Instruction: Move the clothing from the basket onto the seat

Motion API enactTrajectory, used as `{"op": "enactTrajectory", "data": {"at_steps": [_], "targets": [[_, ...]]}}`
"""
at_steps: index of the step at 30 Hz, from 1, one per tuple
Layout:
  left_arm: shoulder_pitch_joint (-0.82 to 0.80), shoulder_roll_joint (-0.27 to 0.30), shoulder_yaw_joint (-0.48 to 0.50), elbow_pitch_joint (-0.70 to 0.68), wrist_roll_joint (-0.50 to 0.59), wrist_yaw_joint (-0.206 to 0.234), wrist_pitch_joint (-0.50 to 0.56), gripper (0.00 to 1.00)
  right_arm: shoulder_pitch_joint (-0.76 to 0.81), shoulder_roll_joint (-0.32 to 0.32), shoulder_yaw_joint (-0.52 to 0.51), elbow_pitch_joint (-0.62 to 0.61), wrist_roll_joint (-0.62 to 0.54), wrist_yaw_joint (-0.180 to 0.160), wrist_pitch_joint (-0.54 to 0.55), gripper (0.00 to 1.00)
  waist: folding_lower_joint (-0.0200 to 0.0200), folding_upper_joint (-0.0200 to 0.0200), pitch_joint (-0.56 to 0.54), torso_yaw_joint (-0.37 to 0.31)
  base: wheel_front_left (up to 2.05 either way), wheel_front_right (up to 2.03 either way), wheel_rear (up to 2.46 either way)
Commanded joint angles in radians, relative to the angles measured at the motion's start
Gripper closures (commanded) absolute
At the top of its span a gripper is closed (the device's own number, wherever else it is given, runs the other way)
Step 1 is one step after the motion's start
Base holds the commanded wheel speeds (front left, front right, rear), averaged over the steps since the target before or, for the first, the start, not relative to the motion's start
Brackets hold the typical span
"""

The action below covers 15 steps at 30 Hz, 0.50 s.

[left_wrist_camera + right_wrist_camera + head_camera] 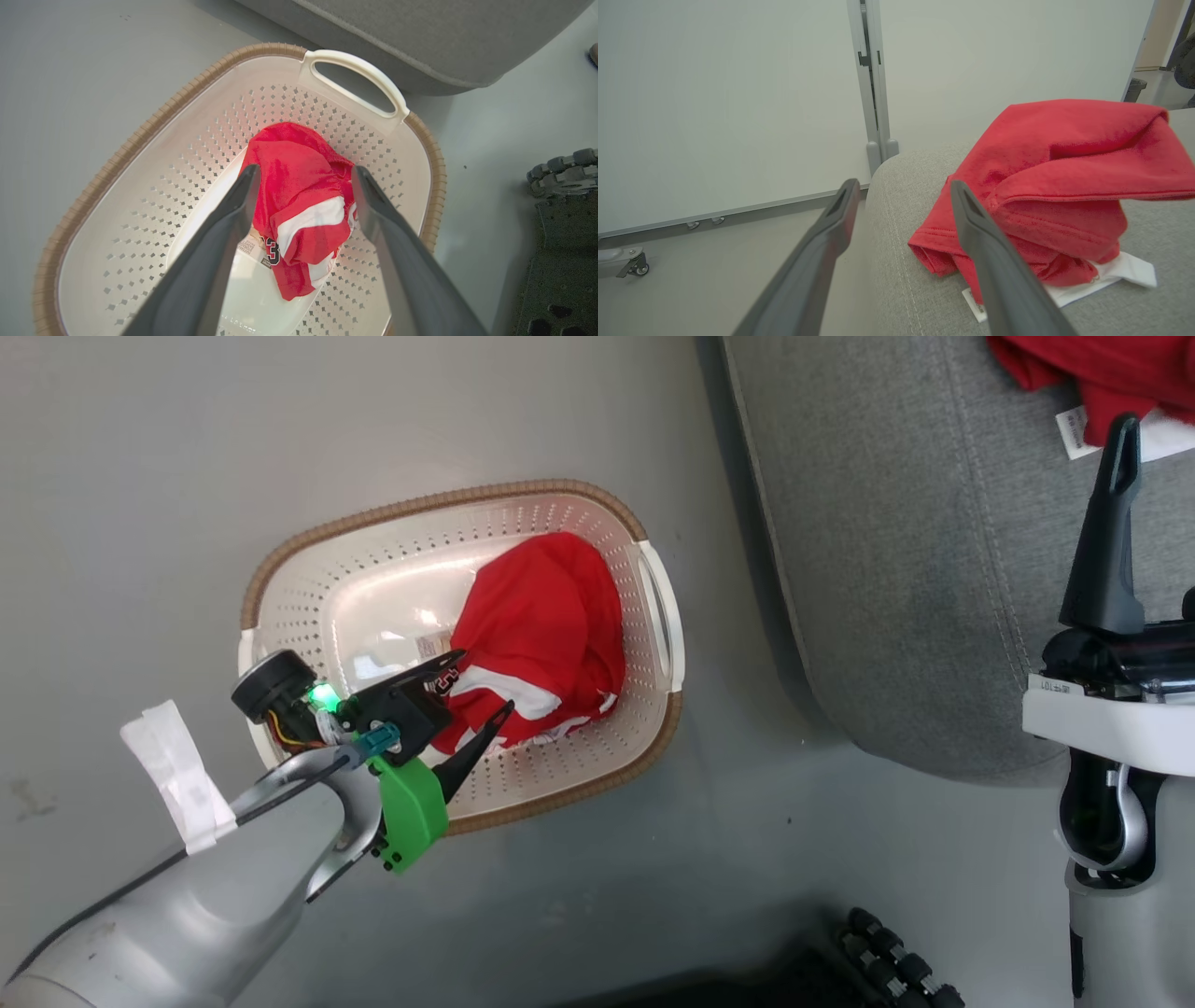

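The basket (pixel 280 579) stands on the grey floor, cream with a brown rim, holding one bunched piece of red clothing (pixel 546 616) with white stripes in its right half. My left gripper (pixel 485 683) hangs open well above that garment's near edge. In the left wrist view the two fingers of the left gripper (pixel 306 172) are still well above the basket, with the clothing (pixel 299 196) below between them. Another red garment (pixel 1064 177) lies on the grey seat (pixel 901 280), with my right gripper (pixel 903 186) open and empty beside it. The seat (pixel 915 569) is right of the basket.
My own base with its dark rollers (pixel 896 961) is at the bottom near the seat's corner. White wall panels on castors (pixel 738 93) stand behind the seat. Bare grey floor (pixel 140 476) lies to the left of the basket.
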Motion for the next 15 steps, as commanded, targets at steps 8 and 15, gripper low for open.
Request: {"op": "enactTrajectory", "data": {"at_steps": [8, 15], "targets": [[-0.159, -0.001, -0.095, 0.118, -0.032, -0.001, 0.023, 0.0, -0.028, 0.0, -0.019, -0.053, 0.052, -0.001, -0.003, 0.0, -0.0002, 0.0, 0.234, -0.063, 0.0, 0.0, 0.0], [-0.168, -0.008, -0.097, 0.162, 0.025, -0.001, 0.088, 0.0, -0.029, 0.0, 0.016, -0.065, 0.044, -0.001, -0.003, 0.0, -0.0002, 0.0, 0.282, -0.086, 0.0, 0.0, 0.0]]}}
